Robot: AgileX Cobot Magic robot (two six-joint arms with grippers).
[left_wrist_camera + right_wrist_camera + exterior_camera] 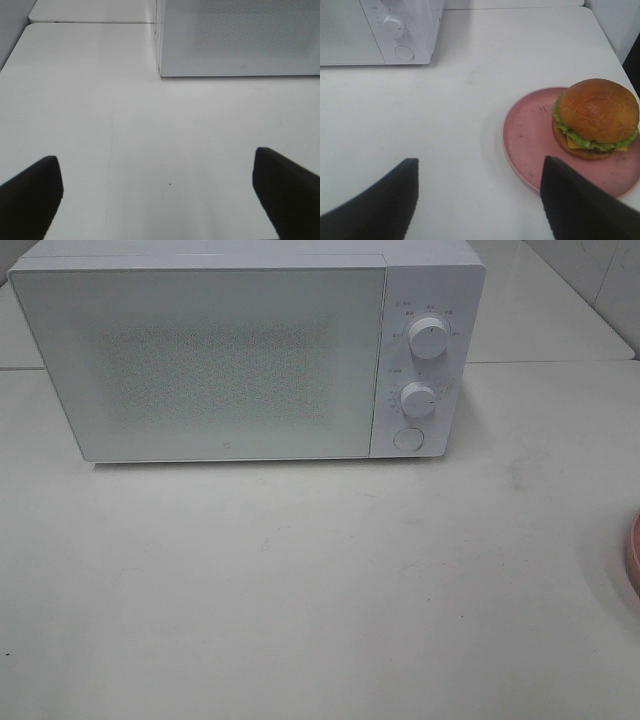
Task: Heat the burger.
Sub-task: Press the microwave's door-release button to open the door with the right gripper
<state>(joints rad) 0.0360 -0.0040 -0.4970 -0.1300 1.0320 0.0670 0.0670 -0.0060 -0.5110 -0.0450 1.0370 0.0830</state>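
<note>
Right wrist view: the burger [596, 117] sits on a pink plate [530, 135], off-centre, toward the side of the plate farther from the microwave. Its glossy brown bun is on top, with green lettuce and a yellow cheese edge showing beneath. The plate lies flat on the white table [470, 100], to the right of the microwave [350, 30] and nearer the robot, well apart from it.

The right gripper [479, 162] hovers above the table just beside the plate. Its dark fingers are spread wide and released, with bare tabletop and part of the plate's rim between them. One finger [580, 200] overlaps the plate's near rim in this view; whether it touches the rim I cannot tell.

From the exterior high camera, only a sliver of the plate [632, 555] shows at the right edge. The microwave [230, 360] stands at the back of the table with its door shut. Two round knobs [429, 336] [418, 399] and a round button [407, 438] are stacked on its right panel.

The left gripper [156, 155] hangs over the table in front of the microwave's left corner, its fingers also wide apart and holding nothing.
</note>
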